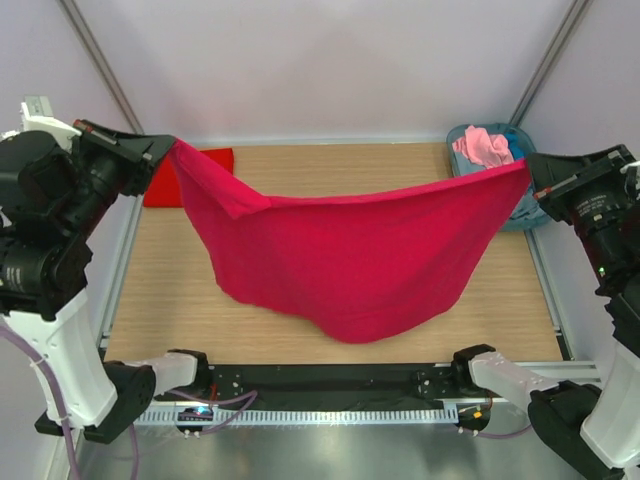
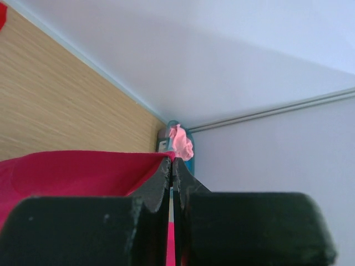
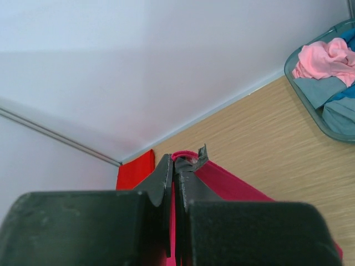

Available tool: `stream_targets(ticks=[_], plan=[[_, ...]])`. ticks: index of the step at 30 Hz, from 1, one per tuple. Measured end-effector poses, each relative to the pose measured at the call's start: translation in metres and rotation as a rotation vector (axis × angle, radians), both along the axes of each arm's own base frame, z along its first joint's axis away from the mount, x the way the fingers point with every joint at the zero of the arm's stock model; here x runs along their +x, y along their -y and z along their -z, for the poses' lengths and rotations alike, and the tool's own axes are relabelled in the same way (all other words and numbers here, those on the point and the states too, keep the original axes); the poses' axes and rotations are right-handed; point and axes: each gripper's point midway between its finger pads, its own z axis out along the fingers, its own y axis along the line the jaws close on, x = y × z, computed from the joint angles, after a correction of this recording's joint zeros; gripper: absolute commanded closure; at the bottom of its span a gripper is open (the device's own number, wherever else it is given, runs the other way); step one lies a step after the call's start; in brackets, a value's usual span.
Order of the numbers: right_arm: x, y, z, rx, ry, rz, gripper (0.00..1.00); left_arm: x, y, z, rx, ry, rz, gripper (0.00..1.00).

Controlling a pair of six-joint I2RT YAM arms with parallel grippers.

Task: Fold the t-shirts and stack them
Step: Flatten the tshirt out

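Above the middle of your table (image 1: 150, 300) the crimson t-shirt (image 1: 350, 260) hangs stretched, with the tub (image 1: 516, 214) and a pink t-shirt (image 1: 482, 147) at the far right corner, a scarlet t-shirt (image 1: 160, 190) at the far left corner, and your left gripper (image 1: 168, 148) and right gripper (image 1: 530, 172) each clamped on the crimson t-shirt's upper edge.

The top camera looks from high behind the arm bases, forward and down, and takes in the whole table (image 1: 150, 300) from some way off. The left wrist camera sits close behind the left gripper (image 2: 171, 166) (its dark fingers fill the lower frame) and faces across the table to the far right corner, where the tub (image 1: 456, 150) stands. The right wrist camera, equally close behind the right gripper (image 3: 175, 164), faces the far left corner. All three views share the crimson t-shirt (image 1: 350, 260) and the tub.
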Motion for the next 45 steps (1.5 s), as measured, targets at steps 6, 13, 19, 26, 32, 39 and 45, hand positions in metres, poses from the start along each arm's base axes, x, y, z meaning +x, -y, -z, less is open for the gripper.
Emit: stream_targets(ticks=[6, 13, 19, 26, 32, 39, 45], plan=[[0.034, -0.013, 0.019, -0.072, -0.064, -0.037, 0.99, 0.036, 0.002, 0.029, 0.078, -0.089, 0.002, 1.0], [0.119, -0.031, 0.029, -0.161, -0.097, -0.034, 0.99, 0.111, -0.004, 0.058, 0.141, -0.16, -0.052, 1.0], [0.226, -0.05, 0.032, -0.186, -0.092, -0.018, 0.99, 0.207, -0.014, 0.061, 0.005, -0.126, -0.065, 1.0], [0.277, -0.012, 0.001, -0.042, 0.035, 0.012, 0.99, 0.249, -0.046, 0.02, -0.166, 0.02, -0.072, 1.0], [0.235, 0.007, -0.011, -0.003, 0.058, -0.01, 0.99, 0.195, -0.038, -0.016, -0.154, 0.106, -0.015, 1.0], [0.165, -0.003, -0.012, -0.003, 0.067, -0.057, 0.99, 0.108, -0.03, -0.017, -0.05, 0.124, -0.007, 1.0], [0.113, 0.001, 0.093, 0.03, -0.194, -0.019, 0.99, 0.05, -0.035, 0.119, 0.012, -0.19, -0.057, 1.0]])
